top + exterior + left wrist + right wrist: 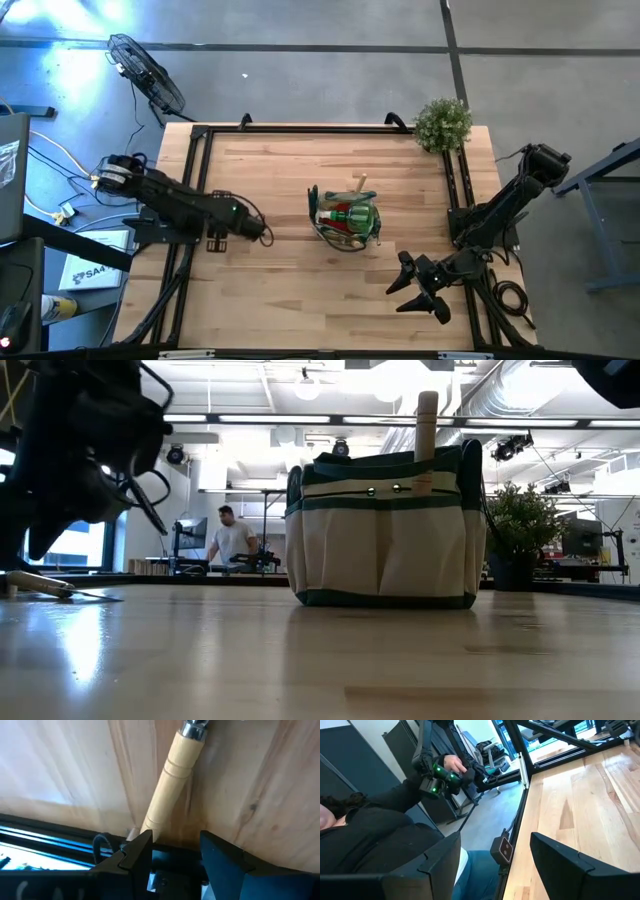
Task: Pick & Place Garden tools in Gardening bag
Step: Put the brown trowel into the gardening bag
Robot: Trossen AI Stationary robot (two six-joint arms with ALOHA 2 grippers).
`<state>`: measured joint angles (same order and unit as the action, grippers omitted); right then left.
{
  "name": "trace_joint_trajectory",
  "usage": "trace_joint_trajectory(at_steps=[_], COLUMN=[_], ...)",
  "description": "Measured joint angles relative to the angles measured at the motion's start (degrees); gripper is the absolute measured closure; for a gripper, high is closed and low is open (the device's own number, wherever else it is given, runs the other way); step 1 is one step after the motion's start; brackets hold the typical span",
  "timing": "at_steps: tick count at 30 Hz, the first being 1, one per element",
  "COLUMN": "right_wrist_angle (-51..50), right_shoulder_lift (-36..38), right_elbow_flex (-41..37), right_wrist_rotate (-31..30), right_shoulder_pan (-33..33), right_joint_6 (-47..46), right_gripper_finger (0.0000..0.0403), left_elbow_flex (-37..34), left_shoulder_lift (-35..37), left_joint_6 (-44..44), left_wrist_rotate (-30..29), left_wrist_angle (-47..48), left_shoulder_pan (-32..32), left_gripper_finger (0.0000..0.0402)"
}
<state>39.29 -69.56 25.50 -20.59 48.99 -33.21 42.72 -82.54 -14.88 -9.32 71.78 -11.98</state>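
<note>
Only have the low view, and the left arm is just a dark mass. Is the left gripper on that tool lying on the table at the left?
Observer: No. The left gripper is open. The wooden handle lies on the table with its end at the gap, unclamped.
Operator: Right arm?
Observer: The right gripper is open and empty, at the table's right side, clear of the bag.
Operator: Bag contents?
Observer: From above, a red piece and a green item sit inside.

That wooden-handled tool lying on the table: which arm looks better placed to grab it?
Left. Its gripper hovers open right over the tool's handle; the right gripper waits at the table's far side.
</note>
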Motion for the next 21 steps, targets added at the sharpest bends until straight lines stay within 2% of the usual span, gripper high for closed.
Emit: trace_joint_trajectory(at_steps=[5, 12, 21], right_wrist_angle=[-0.02, -0.02, -0.03], right_shoulder_lift=[0.00, 0.00, 0.00], right_elbow_flex=[0.00, 0.00, 0.00], right_wrist_rotate=[0.01, 0.01, 0.01], right_shoulder_pan=[0.00, 0.00, 0.00], right_joint_6=[0.00, 0.00, 0.03], right_gripper_finger=[0.0172, 0.0172, 0.0172], left_elbow_flex=[0.00, -0.02, -0.04], left_shoulder_lift=[0.00, 0.00, -0.02], left_joint_6=[2.51, 2.22, 2.63], left_wrist_rotate=[3.31, 2.95, 3.45], left_wrist_angle=[-0.74, -0.75, -0.90], left_shoulder_pan=[1.64, 1.63, 6.96], left_gripper_finger=[0.0245, 0.0245, 0.0245])
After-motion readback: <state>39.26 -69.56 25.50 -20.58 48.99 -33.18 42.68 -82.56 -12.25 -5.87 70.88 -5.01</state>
